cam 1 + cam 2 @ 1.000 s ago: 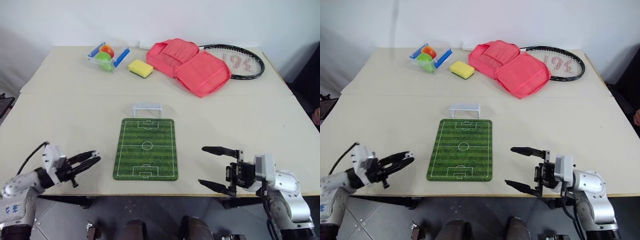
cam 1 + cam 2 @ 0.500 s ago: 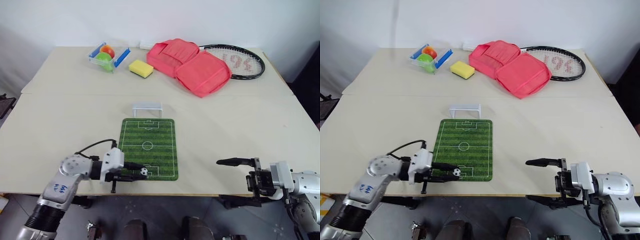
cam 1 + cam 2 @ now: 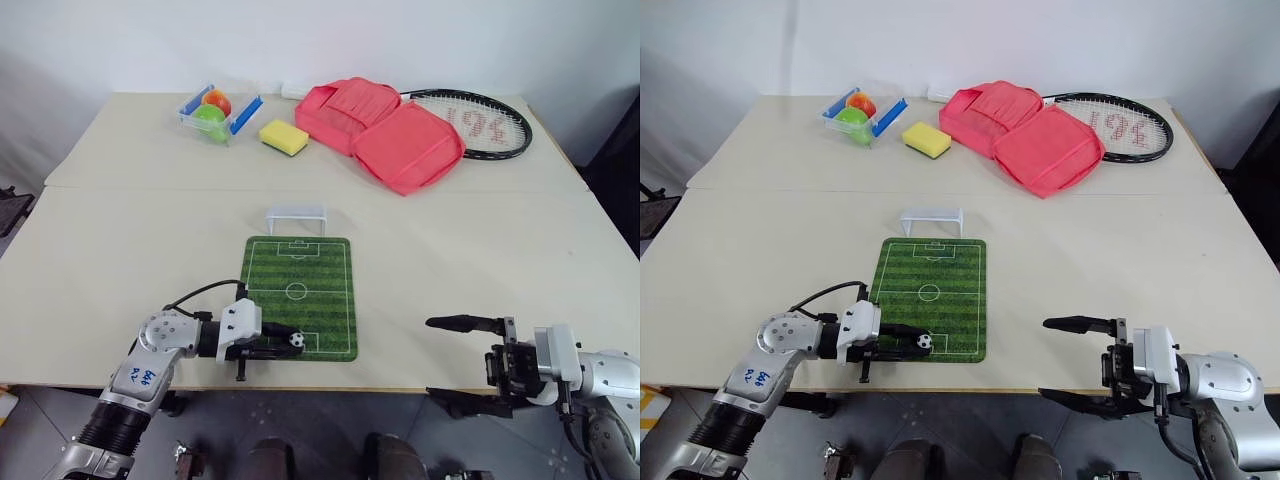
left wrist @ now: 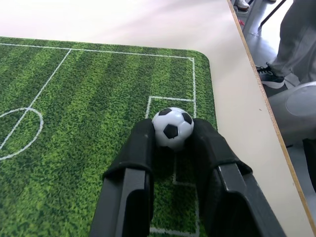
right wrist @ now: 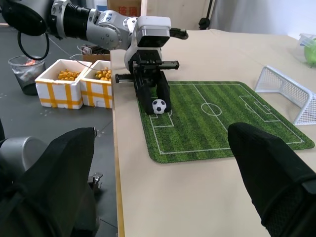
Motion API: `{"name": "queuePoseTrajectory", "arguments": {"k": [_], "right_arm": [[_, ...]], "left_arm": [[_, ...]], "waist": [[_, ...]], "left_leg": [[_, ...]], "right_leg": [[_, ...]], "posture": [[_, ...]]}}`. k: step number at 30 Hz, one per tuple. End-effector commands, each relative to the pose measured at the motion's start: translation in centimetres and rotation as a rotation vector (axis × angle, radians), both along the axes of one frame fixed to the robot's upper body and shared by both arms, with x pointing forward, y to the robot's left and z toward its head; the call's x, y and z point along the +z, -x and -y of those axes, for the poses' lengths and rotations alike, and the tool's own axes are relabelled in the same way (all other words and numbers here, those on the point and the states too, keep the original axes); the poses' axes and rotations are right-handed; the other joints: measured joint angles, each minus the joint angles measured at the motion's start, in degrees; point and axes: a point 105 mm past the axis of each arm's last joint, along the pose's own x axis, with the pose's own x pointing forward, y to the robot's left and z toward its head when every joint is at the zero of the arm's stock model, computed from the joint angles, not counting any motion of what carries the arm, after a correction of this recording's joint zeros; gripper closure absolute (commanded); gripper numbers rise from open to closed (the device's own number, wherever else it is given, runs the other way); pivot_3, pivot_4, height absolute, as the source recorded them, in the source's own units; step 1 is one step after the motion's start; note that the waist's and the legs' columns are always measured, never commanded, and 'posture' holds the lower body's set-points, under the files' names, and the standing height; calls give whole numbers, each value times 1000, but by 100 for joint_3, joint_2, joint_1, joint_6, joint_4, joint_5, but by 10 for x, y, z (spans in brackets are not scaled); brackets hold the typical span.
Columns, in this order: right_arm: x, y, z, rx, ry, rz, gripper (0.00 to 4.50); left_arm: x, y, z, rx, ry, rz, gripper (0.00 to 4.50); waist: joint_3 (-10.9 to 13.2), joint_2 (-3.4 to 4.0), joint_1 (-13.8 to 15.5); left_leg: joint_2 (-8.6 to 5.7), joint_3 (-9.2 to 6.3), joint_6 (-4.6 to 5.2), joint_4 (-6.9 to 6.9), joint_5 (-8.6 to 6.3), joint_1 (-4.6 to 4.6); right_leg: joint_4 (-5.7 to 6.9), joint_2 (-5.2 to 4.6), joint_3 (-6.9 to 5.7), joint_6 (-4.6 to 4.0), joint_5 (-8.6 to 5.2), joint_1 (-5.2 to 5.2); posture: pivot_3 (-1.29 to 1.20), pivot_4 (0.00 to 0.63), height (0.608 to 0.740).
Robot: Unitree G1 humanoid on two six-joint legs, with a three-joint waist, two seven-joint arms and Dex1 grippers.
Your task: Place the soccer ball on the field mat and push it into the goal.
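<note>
The left pincer (image 3: 282, 342) had swung in from the worktop's left edge and now rested low over the mat's (image 3: 320, 275) near end, fingers still narrowly closed around the ball (image 4: 172, 128). The right pincer (image 3: 462, 362) hung wide open, empty. Release looked imminent; the goal (image 3: 296, 217) waited beyond the far end.

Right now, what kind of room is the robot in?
Probably a robot practice room or lab, not a home. A plain table against a bare wall holds play props: a field mat, a tiny goal and a tennis racket. Foam boxes sit on the bare floor.
</note>
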Motion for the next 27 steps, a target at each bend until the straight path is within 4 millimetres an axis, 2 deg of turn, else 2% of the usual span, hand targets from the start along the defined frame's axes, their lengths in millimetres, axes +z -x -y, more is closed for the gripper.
{"name": "queuePoseTrajectory", "arguments": {"k": [1, 4, 16, 19, 22, 27], "right_arm": [[6, 4, -6, 14, -21, 20, 0], [6, 4, -6, 13, -24, 16, 0], [1, 4, -10, 26, -41, -3, 0], [0, 3, -11, 29, -44, -8, 0], [-1, 0, -10, 31, -46, -12, 0], [5, -6, -5, -3, -74, 30, 0]], "left_arm": [[1, 1, 3, -13, 15, 6, 2481], [4, 0, 3, -7, 31, 27, 1612], [20, -3, -4, 30, 77, 70, 1612], [26, 0, -12, 39, 81, 80, 1612], [39, 10, -33, 55, 79, 77, 1612], [54, 37, -52, 41, 166, 35, 1612]], "waist": [[0, 0, 7], [0, 0, 5], [0, 0, -4], [0, 0, -6], [0, 0, -34], [1, 1, -28]], "left_leg": [[0, 0, 0, 1, 0, 0], [0, 0, 0, 3, 0, 0], [0, 0, 1, 3, 0, -1], [0, 0, 1, 3, 0, 0], [1, 0, 1, 1, 0, 0], [4, 1, 2, -1, -1, 1]], "right_leg": [[0, 0, 0, 0, 0, 0], [0, 0, 0, 1, 2, 1], [0, 0, 1, 1, 2, 1], [0, 0, 1, 1, 2, 1], [-1, 0, 1, 1, 2, 0], [-3, 1, 5, 1, 2, -1]], "posture": [[0, 150, 740], [0, 150, 740], [0, 150, 740], [0, 150, 740], [0, 150, 740], [0, 150, 740]]}}
